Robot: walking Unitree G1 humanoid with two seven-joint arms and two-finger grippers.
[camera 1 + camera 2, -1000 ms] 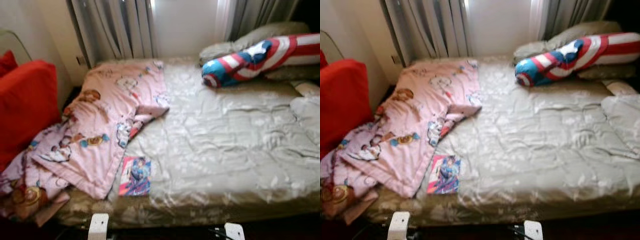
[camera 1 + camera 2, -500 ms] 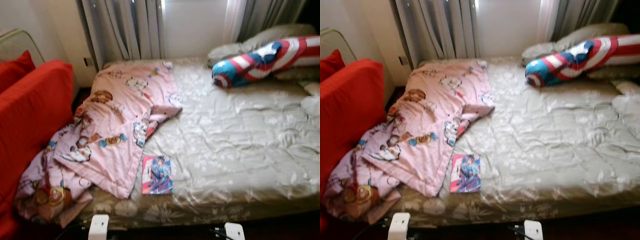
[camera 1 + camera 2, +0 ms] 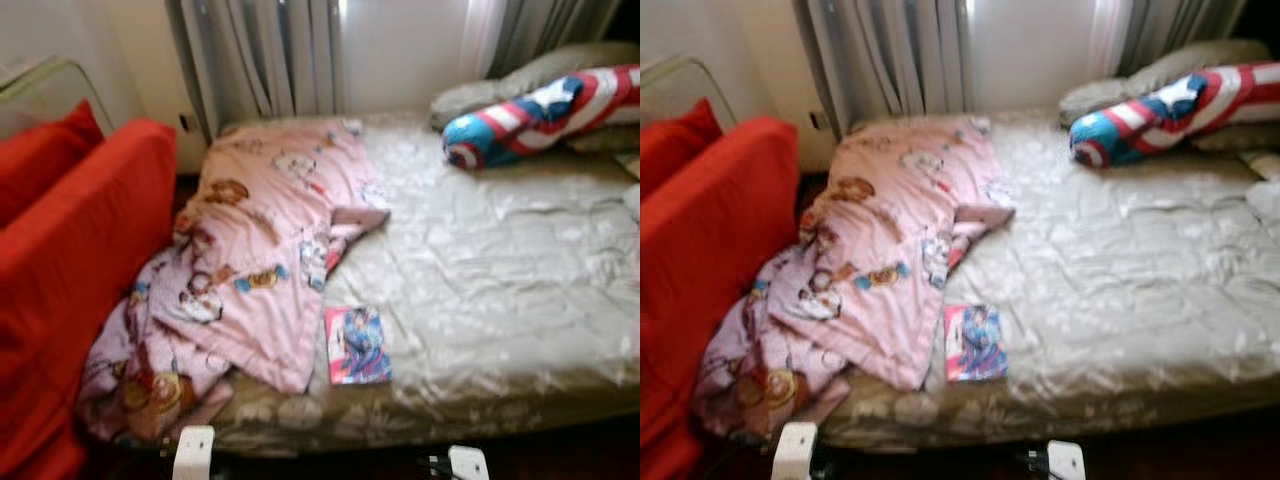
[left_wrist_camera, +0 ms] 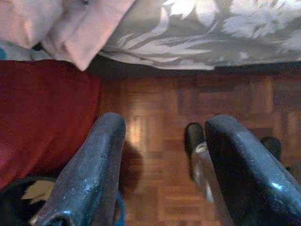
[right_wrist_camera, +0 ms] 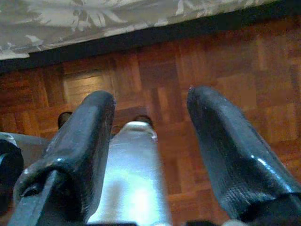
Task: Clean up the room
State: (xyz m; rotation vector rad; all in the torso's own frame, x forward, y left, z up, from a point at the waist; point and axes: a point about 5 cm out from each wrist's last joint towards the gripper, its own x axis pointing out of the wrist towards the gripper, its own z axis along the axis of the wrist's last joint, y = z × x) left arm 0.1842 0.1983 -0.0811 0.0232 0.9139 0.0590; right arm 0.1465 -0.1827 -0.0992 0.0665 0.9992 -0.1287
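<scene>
A crumpled pink cartoon-print blanket (image 3: 265, 245) lies over the left part of the bed and spills off its left front corner. Beside its lower edge, a small colourful book (image 3: 357, 345) rests flat on the grey floral bedspread (image 3: 500, 270). A red, white and blue shield-print bolster (image 3: 535, 115) lies at the back right among grey pillows (image 3: 520, 78). My left gripper (image 4: 162, 136) hangs open over the parquet floor (image 4: 155, 117) by the bed's edge. My right gripper (image 5: 150, 120) also hangs open above the floor, holding nothing.
A red sofa (image 3: 75, 270) with a red cushion (image 3: 45, 150) stands close against the bed's left side. Grey curtains (image 3: 265, 55) and a bright window are behind the bed. Dark floor runs along the bed's front edge.
The camera has swung left: the bed, blanket and book have shifted right in the picture and more of the red sofa shows. Nothing on the bed has moved.
</scene>
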